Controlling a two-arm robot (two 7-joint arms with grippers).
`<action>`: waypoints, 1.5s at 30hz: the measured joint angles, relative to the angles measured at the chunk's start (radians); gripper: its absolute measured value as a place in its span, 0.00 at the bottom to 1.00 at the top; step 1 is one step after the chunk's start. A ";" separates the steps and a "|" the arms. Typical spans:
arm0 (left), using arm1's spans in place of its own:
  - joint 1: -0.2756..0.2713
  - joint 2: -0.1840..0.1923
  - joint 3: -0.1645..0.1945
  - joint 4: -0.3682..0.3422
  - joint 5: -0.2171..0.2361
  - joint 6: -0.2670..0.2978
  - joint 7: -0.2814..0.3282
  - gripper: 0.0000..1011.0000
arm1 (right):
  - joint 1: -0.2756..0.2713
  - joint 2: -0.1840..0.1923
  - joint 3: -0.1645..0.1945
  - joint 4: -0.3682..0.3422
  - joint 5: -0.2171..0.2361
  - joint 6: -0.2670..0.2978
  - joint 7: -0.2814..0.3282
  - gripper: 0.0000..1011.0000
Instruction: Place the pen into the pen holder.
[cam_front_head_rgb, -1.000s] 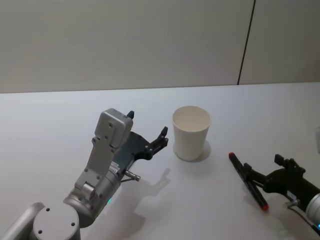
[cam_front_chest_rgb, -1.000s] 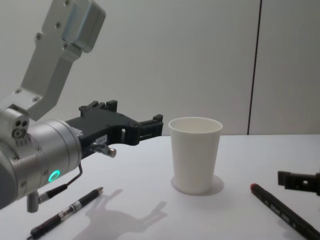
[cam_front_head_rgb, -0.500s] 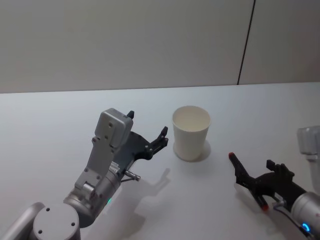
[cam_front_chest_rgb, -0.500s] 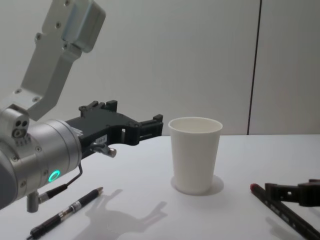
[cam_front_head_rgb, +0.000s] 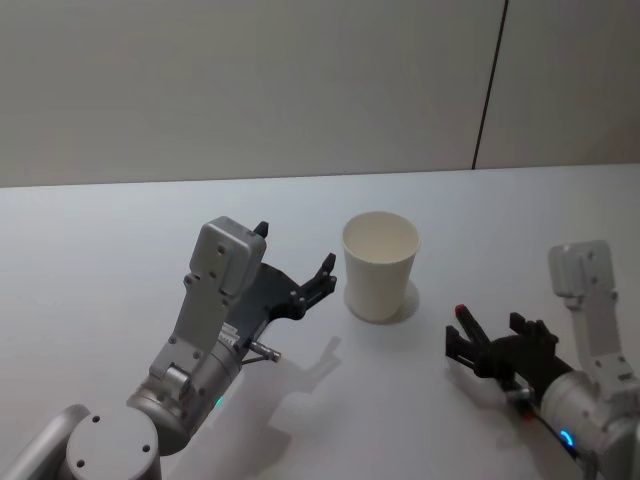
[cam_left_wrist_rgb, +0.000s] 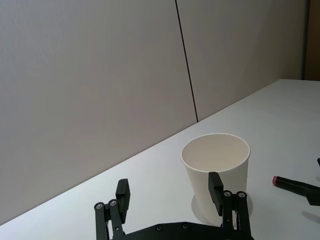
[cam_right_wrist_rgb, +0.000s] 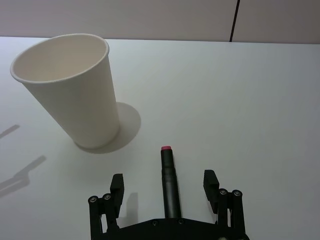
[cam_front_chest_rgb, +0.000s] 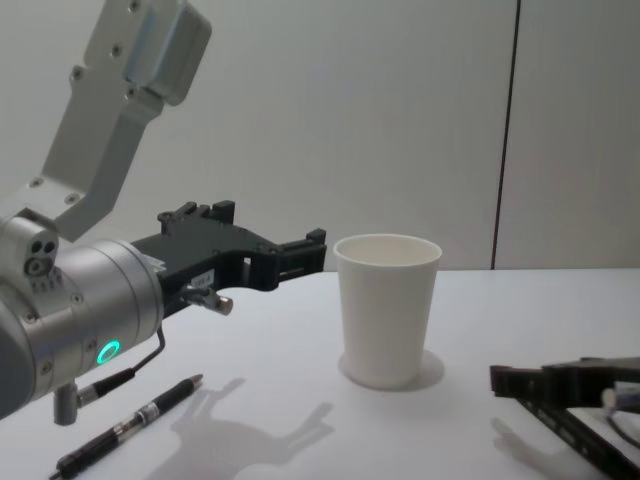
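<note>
A white tabletop (cam_front_head_rgb: 100, 230) runs back to a plain grey wall. The pen holder (cam_front_head_rgb: 380, 268), a white paper cup, stands upright and empty around the middle of the tabletop, well in from its far edge.

The pen (cam_right_wrist_rgb: 169, 185) I am after is dark with a red end. It lies flat on the tabletop, to the right of the cup and nearer the near edge, apart from the cup. Its red end points away from me, toward the far edge.

My right gripper (cam_right_wrist_rgb: 164, 179) is low over this pen, with its two fingers spread wide, one on each side of the barrel. Neither finger appears to touch the pen. The barrel runs straight down the middle of the gap.

My left gripper (cam_left_wrist_rgb: 169, 186) hangs in the air to the left of the cup, aimed toward it, fingers also spread and holding nothing. A second pen (cam_front_chest_rgb: 135, 425), black with a silver band, lies on the tabletop below that arm, toward the near left corner.

I judge the step in hand to be the grasp: the right gripper is lined up, but the pen is not yet held and nothing is in the cup. The next move calls for settling down to the barrel and closing squarely on it. After that comes lifting, tipping the pen upright, and carrying it left over the cup's rim. The cup looks light, so a knock on the rim could tip it.
</note>
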 joint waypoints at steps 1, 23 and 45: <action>0.000 0.000 0.000 0.000 0.000 0.000 0.000 0.99 | 0.009 -0.010 -0.004 0.010 -0.008 0.001 -0.003 0.99; 0.000 0.000 0.000 0.000 0.000 0.000 0.000 0.99 | 0.100 -0.081 -0.023 0.127 -0.074 0.009 0.004 0.99; 0.000 0.000 0.000 0.000 0.000 0.000 0.000 0.99 | 0.126 -0.096 -0.017 0.166 -0.089 0.043 0.016 0.85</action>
